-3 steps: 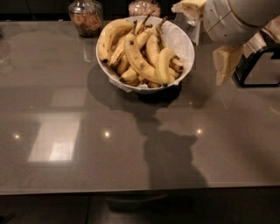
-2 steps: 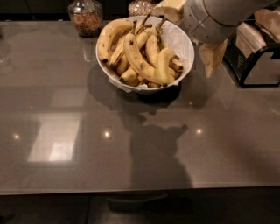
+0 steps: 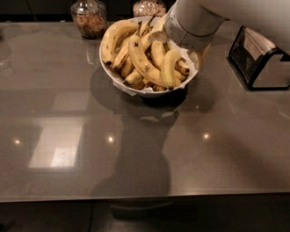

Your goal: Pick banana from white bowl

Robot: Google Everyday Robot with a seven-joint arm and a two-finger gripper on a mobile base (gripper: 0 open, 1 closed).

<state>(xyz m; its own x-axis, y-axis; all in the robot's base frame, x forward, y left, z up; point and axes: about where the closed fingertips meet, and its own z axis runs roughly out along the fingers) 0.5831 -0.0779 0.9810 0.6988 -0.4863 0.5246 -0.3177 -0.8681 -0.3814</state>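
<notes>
1. Over at the right-hand rim of the white bowl [image 3: 118,78], you are seeing the claw [image 3: 200,55] hanging over the bowl's right part. Only two of its fingertips are showing, one on each side of the thick white arm [image 3: 195,20].
2. You are not getting a view of how far the claw is spread, or of whether it is holding anything. The arm is hiding most of it, so neither can be told.
3. Just below and in front of the claw, the banana [image 3: 168,68] is lying in the bowl's right half. It is short, plump and strongly curved, and it is arching close to the right wall.
4. Whether the claw is touching the banana is not showing.
5. Further left of the claw, longer bananas [image 3: 118,38] are filling the rest of the bowl. One brown-spotted banana [image 3: 141,61] is running diagonally just beside the banana's left side.
6. Far to the claw's left and behind it, a glass jar [image 3: 89,17] with brown contents is standing on the tabletop [image 3: 136,158]. A second jar [image 3: 148,7] is standing behind the bowl.
7. Right of the claw and well apart from it, a black holder [image 3: 258,61] is sitting on the tabletop.
8. In front of the claw, the grey tabletop is reflecting small lights and carrying the arm's dark shadow.
</notes>
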